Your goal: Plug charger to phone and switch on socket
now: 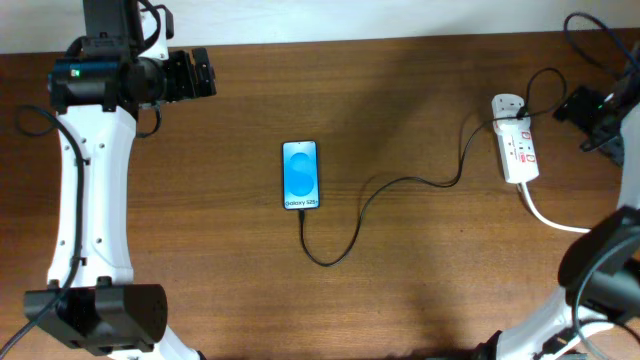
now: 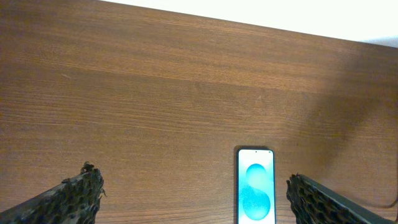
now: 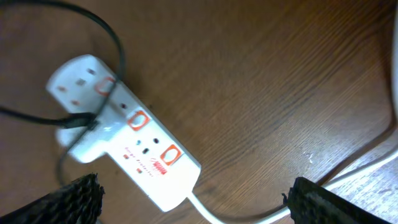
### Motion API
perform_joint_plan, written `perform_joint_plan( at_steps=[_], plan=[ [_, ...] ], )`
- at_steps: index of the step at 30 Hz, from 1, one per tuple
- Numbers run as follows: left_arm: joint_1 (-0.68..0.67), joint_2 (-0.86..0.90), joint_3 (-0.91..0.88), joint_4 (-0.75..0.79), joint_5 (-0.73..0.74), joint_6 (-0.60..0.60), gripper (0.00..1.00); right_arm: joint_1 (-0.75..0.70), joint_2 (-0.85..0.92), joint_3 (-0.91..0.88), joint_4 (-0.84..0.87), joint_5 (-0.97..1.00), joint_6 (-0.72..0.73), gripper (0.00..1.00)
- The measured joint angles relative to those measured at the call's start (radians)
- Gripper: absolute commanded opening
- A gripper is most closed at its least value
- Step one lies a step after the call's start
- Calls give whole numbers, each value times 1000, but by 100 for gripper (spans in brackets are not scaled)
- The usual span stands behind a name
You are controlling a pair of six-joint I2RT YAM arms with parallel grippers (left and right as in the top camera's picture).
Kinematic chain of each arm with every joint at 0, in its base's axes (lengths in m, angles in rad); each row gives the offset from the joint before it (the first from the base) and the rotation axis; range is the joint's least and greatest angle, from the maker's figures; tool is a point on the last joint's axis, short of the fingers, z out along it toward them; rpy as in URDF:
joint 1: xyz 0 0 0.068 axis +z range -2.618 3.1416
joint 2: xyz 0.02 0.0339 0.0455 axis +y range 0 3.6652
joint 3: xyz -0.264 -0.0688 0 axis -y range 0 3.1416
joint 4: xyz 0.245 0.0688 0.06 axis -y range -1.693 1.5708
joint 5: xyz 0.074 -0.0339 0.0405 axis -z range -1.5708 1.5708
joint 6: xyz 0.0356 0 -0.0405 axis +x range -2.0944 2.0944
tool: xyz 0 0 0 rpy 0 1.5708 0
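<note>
The phone (image 1: 301, 175) lies mid-table with its blue screen lit; it also shows in the left wrist view (image 2: 255, 186). The thin black charger cable (image 1: 400, 182) runs from the phone's bottom edge in a loop to the right. It ends at a white plug adapter (image 3: 84, 142) seated in the white socket strip (image 1: 518, 150), which the right wrist view shows close up (image 3: 158, 177). My left gripper (image 1: 208, 72) (image 2: 199, 202) is open and empty, far left of the phone. My right gripper (image 1: 578, 108) (image 3: 202, 202) is open and empty, just right of the socket.
The socket's thick white cord (image 1: 550, 220) (image 3: 249, 218) curves off toward the right arm. More black cables (image 1: 590, 35) hang at the top right corner. Bare wooden table (image 1: 420, 290) lies around the phone.
</note>
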Motion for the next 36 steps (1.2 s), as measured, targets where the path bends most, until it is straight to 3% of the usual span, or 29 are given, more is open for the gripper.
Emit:
perform_joint_plan(
  at_steps=[8, 13, 36],
  plan=[
    [0, 0, 0, 0, 0, 0, 100, -43, 244, -3, 96, -142, -148, 98],
    [0, 0, 0, 0, 0, 0, 99, -43, 266, -5, 172, -212, -180, 98],
    [0, 0, 0, 0, 0, 0, 99, -49, 316, -5, 227, -277, -187, 98]
  ],
)
